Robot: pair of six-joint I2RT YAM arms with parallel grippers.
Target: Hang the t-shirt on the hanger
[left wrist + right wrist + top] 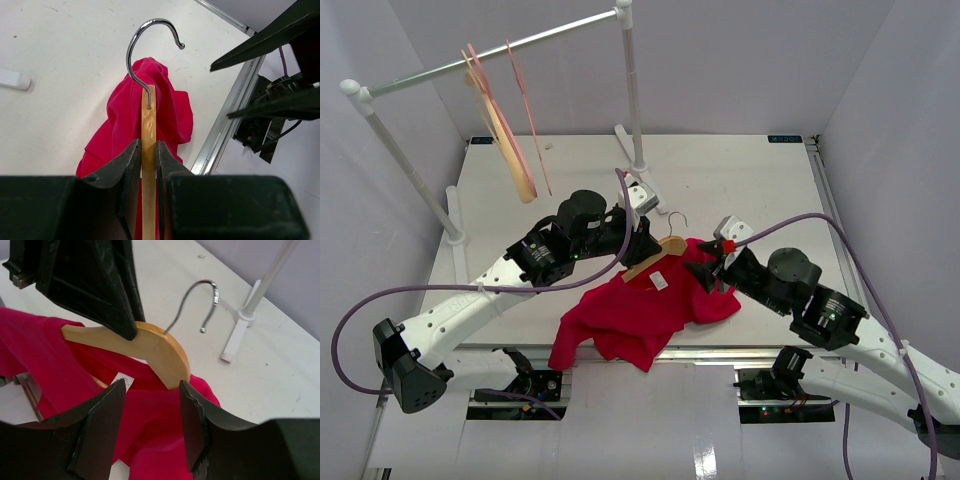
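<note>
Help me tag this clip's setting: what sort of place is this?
Probably a robotics lab cell, not a home: a white tabletop boxed in by plain pale walls, a metal clothes rail on a white stand, and two black-and-white robot arms bolted at the near edge.

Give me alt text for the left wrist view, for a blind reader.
The left fingers pinch the light wooden hanger edge-on, its silver hook curving upward over the white table. The red t-shirt bunches behind the hanger below the hook, and the open right fingers show at the upper right.
</note>
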